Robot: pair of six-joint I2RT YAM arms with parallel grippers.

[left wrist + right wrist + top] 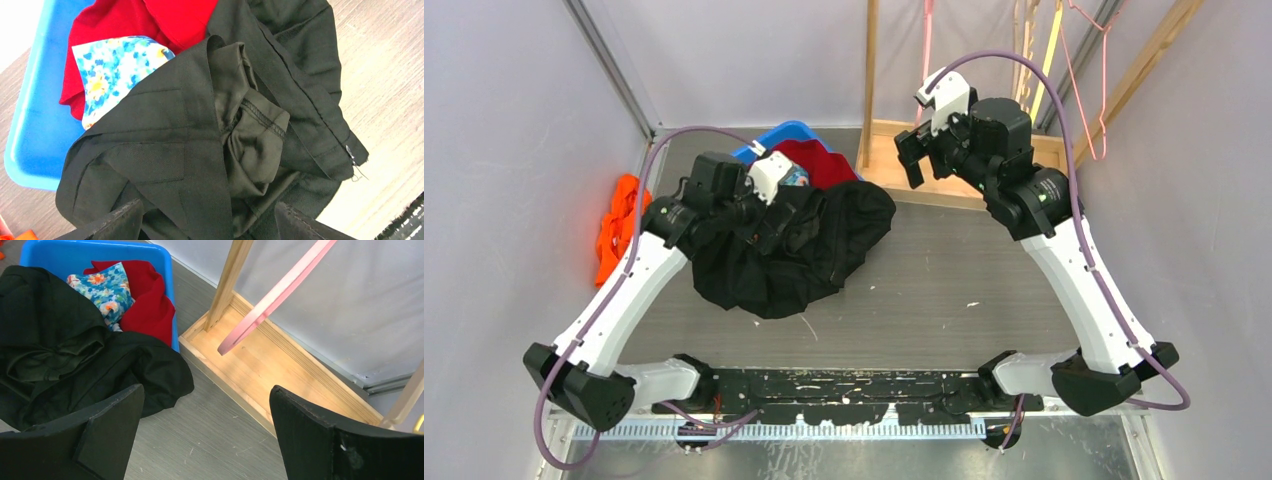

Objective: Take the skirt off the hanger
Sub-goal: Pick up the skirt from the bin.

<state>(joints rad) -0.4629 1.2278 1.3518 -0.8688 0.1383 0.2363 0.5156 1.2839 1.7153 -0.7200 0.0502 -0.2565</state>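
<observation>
The black skirt (824, 250) lies crumpled on the table, its far edge lapping the blue bin (789, 133). No hanger shows in it. My left gripper (769, 215) hovers just over the skirt with jaws wide apart; in the left wrist view the gripper (207, 215) has skirt folds (170, 150) between and below its fingers, not pinched. My right gripper (911, 160) is open and empty, raised by the wooden rack. In the right wrist view the gripper (207, 390) faces a pink hanger (280, 292) hanging bare above the rack base, with the skirt (55, 355) to the left.
The blue bin (75, 255) holds a red garment (150, 305) and a floral cloth (107, 290). A wooden rack base (944, 185) with upright posts stands at the back right, with pink and yellow hangers (1089, 90) above. An orange cloth (619, 225) lies at the left wall.
</observation>
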